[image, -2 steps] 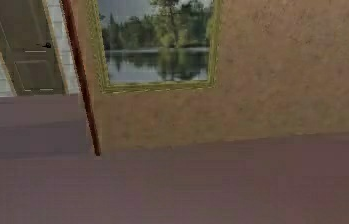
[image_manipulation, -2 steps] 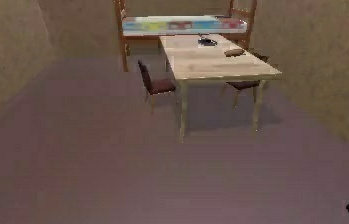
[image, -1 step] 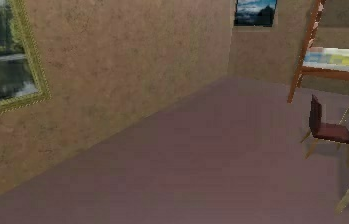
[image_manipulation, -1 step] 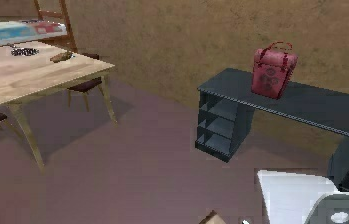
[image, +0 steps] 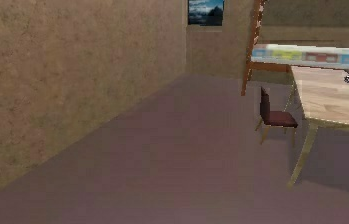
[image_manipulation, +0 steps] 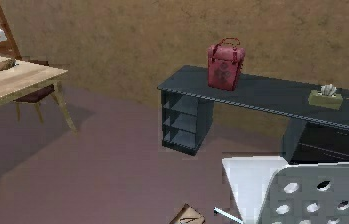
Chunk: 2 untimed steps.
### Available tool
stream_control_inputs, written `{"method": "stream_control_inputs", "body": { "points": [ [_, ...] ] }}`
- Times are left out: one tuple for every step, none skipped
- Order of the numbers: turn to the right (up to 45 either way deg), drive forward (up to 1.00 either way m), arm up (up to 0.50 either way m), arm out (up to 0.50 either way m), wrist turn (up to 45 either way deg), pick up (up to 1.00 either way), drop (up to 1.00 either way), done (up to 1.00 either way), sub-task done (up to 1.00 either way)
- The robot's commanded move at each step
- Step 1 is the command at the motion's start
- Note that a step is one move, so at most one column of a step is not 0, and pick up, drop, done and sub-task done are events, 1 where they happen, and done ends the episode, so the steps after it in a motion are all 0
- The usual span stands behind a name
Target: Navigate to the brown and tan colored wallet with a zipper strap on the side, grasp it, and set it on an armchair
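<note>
Simulated room, seen ahead and to the arm's side. The mauve floor (image: 152, 150) lies broad and bare between the furniture, which is set back against the brown walls (image: 72, 70), leaving the base room to drive and turn. A dark desk (image_manipulation: 272, 98) stands along the wall, its open shelves (image_manipulation: 182, 125) facing outward for reach. A white perforated office chair (image_manipulation: 307, 190) stands just in front of the desk, as a seat belonging to it. The wooden table (image: 332, 95) has a dark red chair (image: 277, 108) drawn up to its side, placed for sitting. A red bag (image_manipulation: 225, 65) stands upright near the desk's shelved end, resting on its flat base with its handles up. A tissue box (image_manipulation: 327, 96) sits farther along the same top. A framed picture (image: 206, 10) hangs on the far wall. The likeliest candidate for the wallet is a small flat brown slab (image_manipulation: 4, 65) lying on the wooden table at the arm side view's left. It is tan to brown and low in profile, but too small to show a zipper strap, so the naming is a judgement only. A tan object (image_manipulation: 189, 215) at the bottom edge is a second candidate. The gripper's state cannot be told. The approach appears to be the step in hand.
</note>
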Motion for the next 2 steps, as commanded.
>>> {"method": "stream_control_inputs", "body": {
  "points": [
    [0.0, 0.0, 0.1, 0.0, 0.0, 0.0, 0.0, 0.0, 0.0],
    [0.0, 0.0, 0.0, 0.4, 0.0, 0.0, 0.0, 0.0, 0.0]
  ]
}}
